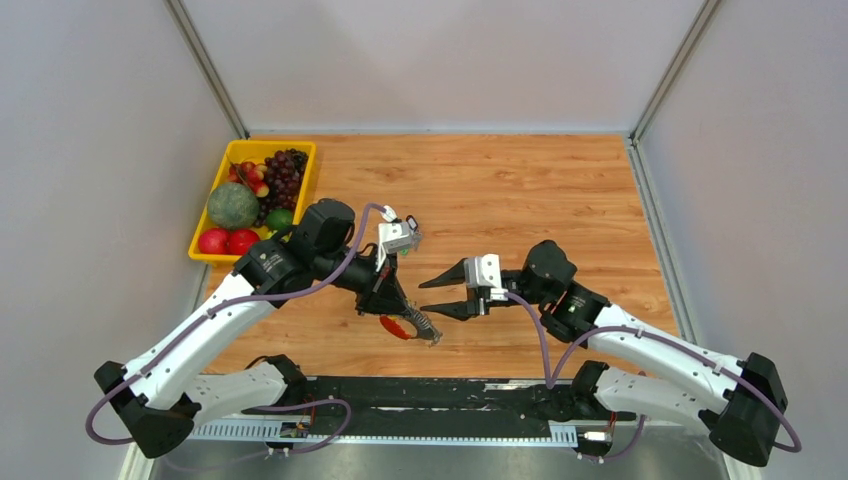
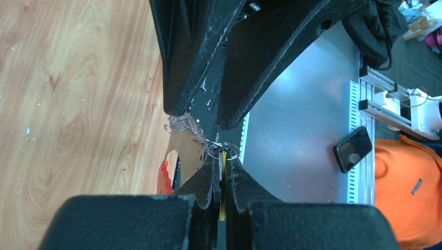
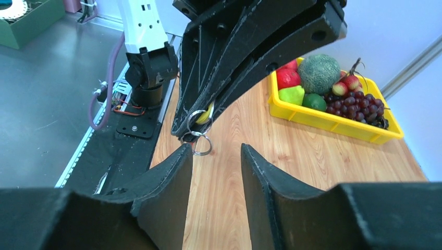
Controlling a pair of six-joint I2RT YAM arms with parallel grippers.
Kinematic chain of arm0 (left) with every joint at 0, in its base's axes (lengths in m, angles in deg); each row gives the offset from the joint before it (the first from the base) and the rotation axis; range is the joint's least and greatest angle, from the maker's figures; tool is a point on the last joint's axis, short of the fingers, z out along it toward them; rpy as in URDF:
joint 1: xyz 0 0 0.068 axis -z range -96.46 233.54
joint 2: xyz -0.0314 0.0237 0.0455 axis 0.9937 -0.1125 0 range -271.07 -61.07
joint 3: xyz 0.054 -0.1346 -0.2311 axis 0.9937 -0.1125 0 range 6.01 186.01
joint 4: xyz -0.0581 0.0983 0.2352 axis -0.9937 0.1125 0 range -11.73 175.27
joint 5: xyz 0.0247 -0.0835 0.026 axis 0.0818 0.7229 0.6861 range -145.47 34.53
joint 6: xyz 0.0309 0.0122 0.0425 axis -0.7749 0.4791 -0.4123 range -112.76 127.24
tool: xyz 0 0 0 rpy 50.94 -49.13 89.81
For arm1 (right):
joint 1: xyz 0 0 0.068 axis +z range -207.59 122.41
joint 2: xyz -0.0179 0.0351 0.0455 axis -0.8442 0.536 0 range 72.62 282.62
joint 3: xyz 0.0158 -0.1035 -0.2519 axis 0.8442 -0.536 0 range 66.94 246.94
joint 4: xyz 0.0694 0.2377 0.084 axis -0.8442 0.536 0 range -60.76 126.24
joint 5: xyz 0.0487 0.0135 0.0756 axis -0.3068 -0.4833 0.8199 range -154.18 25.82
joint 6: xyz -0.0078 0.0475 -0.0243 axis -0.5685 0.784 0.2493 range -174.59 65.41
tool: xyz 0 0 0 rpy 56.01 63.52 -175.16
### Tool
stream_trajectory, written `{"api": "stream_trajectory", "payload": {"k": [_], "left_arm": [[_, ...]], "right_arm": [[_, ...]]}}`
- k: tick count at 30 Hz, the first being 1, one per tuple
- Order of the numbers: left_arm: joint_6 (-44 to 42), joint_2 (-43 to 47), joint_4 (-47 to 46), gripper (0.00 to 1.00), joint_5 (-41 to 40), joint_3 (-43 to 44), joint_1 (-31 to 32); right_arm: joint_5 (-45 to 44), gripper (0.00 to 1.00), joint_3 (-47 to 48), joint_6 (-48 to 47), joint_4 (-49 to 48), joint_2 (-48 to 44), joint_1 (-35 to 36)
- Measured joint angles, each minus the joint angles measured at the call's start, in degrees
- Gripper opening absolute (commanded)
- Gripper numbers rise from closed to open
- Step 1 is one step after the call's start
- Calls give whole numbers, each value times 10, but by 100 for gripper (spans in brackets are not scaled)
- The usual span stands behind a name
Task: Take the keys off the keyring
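My left gripper [image 1: 393,306] hangs over the table's near middle, shut on a yellow tag [image 2: 224,174] that is linked to small silver rings [image 2: 223,151]. Below it dangles the red keyring [image 1: 393,326], with small silver rings coiled along its right side. In the left wrist view a red sliver of the keyring [image 2: 164,178], its grey-brown body and the coiled rings show left of my gripper [image 2: 223,164]. My right gripper [image 1: 432,298] stands open just right of the bunch, level with it. In the right wrist view the rings [image 3: 201,146] hang just beyond my right gripper [image 3: 216,151], whose jaws hold nothing.
A yellow tray [image 1: 253,147] of fruit sits at the back left, and its rim [image 3: 333,122] also shows in the right wrist view. The black base rail [image 1: 430,395] runs along the near edge. Past the edge are a phone [image 2: 354,148] and a person in orange [image 2: 412,198].
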Motion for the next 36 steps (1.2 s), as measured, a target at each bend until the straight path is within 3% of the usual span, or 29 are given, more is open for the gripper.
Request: {"api": "stream_trajectory", "payload": {"k": [18, 23, 27, 31, 34, 36], "left_arm": [[-14, -9, 24, 0, 0, 19, 23], [-17, -16, 27, 0, 0, 26, 30], [-23, -18, 35, 0, -3, 31, 33], [-30, -18, 46, 0, -10, 35, 34], [-37, -18, 53, 0, -18, 41, 34], [-39, -18, 54, 0, -22, 46, 34]], "right_arm": [[79, 42, 29, -33, 35, 45, 1], [95, 28, 35, -33, 36, 54, 1], [105, 24, 39, -33, 38, 61, 1], [107, 28, 39, -32, 43, 61, 1], [108, 42, 39, -28, 45, 61, 1], [109, 46, 39, -25, 47, 61, 1]]}}
